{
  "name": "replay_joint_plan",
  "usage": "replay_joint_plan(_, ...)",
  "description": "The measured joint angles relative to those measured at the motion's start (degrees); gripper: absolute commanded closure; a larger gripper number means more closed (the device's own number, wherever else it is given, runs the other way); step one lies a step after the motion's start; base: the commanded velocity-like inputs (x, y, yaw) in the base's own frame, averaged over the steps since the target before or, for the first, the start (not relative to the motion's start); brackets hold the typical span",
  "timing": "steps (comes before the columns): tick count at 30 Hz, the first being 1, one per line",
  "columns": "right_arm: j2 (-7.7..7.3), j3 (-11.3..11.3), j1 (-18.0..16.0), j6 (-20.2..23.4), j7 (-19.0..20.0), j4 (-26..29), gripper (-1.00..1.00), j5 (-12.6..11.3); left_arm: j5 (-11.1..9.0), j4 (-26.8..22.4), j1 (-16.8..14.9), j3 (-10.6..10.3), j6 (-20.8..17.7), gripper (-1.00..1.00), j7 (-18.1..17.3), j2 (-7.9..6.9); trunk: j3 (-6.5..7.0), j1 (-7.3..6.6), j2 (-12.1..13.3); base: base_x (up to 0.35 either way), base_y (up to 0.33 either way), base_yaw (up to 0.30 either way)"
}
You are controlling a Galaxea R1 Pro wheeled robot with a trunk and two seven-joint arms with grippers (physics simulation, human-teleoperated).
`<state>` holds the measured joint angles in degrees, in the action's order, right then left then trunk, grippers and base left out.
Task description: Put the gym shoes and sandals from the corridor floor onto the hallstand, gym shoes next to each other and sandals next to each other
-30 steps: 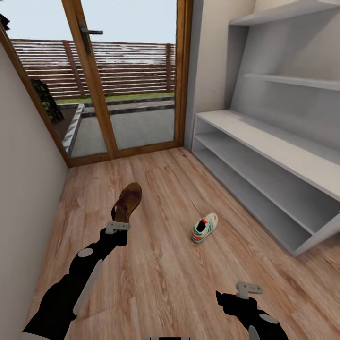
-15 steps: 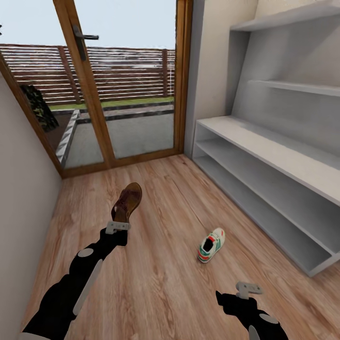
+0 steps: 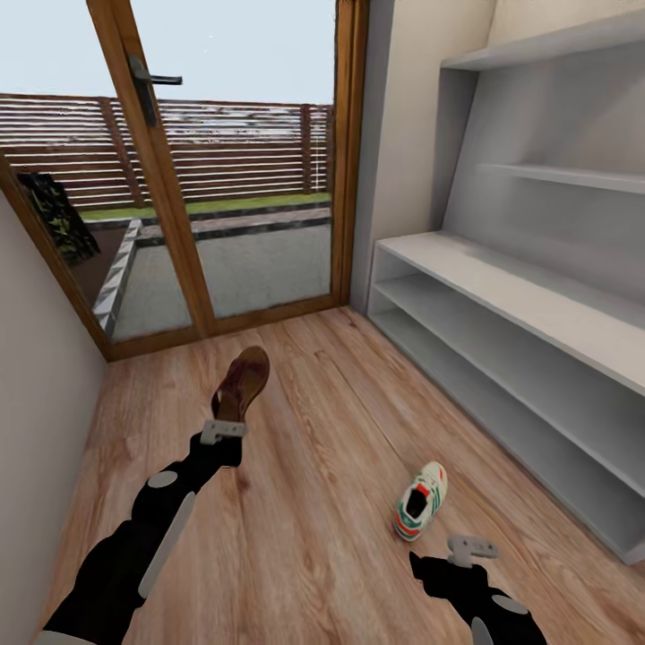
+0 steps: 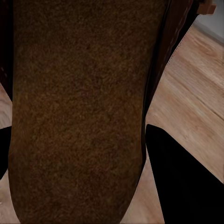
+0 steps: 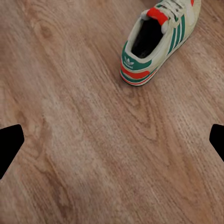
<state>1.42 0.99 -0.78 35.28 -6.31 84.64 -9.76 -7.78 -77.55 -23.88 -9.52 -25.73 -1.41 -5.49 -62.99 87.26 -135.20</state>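
Note:
One dark brown sandal is held up off the corridor floor, with my left gripper shut on its heel end. Its tan-brown footbed spans the left wrist view between the dark fingers. A white gym shoe with green stripes and red accents lies on the floor, just ahead of my right gripper. That gripper is open and empty, with the gym shoe beyond its fingertips. The pale-grey hallstand stands along the right wall, its two shelf tiers bare.
A wood-framed glass door closes the far end of the corridor, with a patio and fence outside. A plain wall runs along the left. Upper shelves rise above the hallstand's flat top.
The camera has advanced and turned, so the door and hallstand shifted and the gym shoe now shows nearer my right gripper. Both arms hold the same pose, sandal still gripped.

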Motion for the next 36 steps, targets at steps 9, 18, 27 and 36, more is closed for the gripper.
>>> replay_joint_plan(9,-0.01,0.0,0.0,0.0,0.0,0.0,-1.00,0.0,0.0,0.0,0.0,0.0,0.0,1.00,0.0,0.06,0.81,0.00,0.0,0.290,0.220,-0.061)
replay_joint_plan(18,0.00,0.0,0.0,0.0,0.0,0.0,-1.00,0.0,0.0,0.1,0.0,0.0,0.0,1.00,0.0,0.09,1.63,0.00,0.0,0.286,0.223,-0.050)
replay_joint_plan(27,-0.01,0.0,0.0,0.0,0.0,0.0,-1.00,0.0,0.0,0.1,0.0,0.0,0.0,1.00,0.0,0.09,2.39,0.00,0.0,0.282,0.224,-0.006)
replay_joint_plan(36,0.07,0.0,0.3,0.0,0.1,-0.1,-1.00,0.0,-0.1,0.2,0.1,-0.2,0.2,1.00,0.0,0.63,2.50,0.03,0.0,0.087,0.075,0.000)
